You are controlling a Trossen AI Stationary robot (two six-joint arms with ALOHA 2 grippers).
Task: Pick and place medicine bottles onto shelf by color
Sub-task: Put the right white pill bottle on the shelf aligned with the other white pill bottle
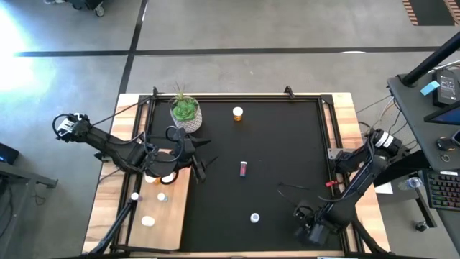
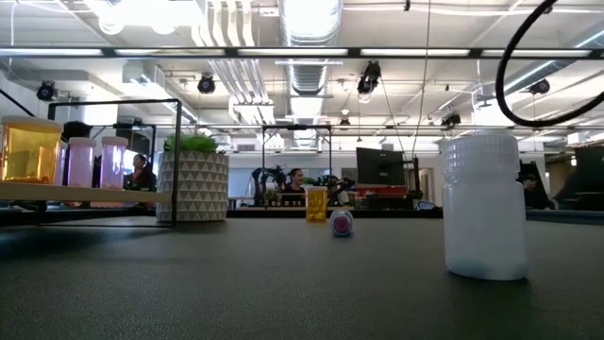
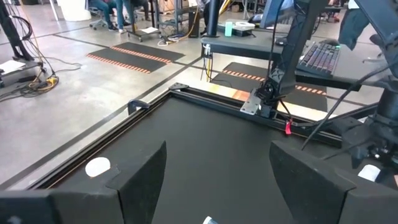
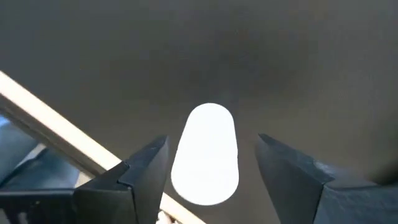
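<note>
the right gripper (image 4: 208, 168) is seen low over the black mat (image 1: 273, 165), near the tabletop's front edge on the robot's right. its fingers (image 4: 143, 171) are spread apart, and a white bottle (image 4: 206, 155) is seen between them, upright; no contact with either finger can be made out. nothing is gripped yet.

this bottle is judged to be light, stiff plastic with a smooth round wall, so it may slip or tip over if it is pushed by one finger first. it is best taken on the body, below the cap, with the fingers on opposite sides.

further from this gripper, a pink bottle (image 1: 244, 169) lies on its side on the mat and an orange bottle (image 1: 237, 114) stands at the far edge. no other white bottle stands close by.

the left gripper (image 1: 195, 164) is held open beside the shelf (image 1: 172, 216), empty, near the potted plant (image 1: 185, 111). some bottles are already placed on the shelf.
</note>
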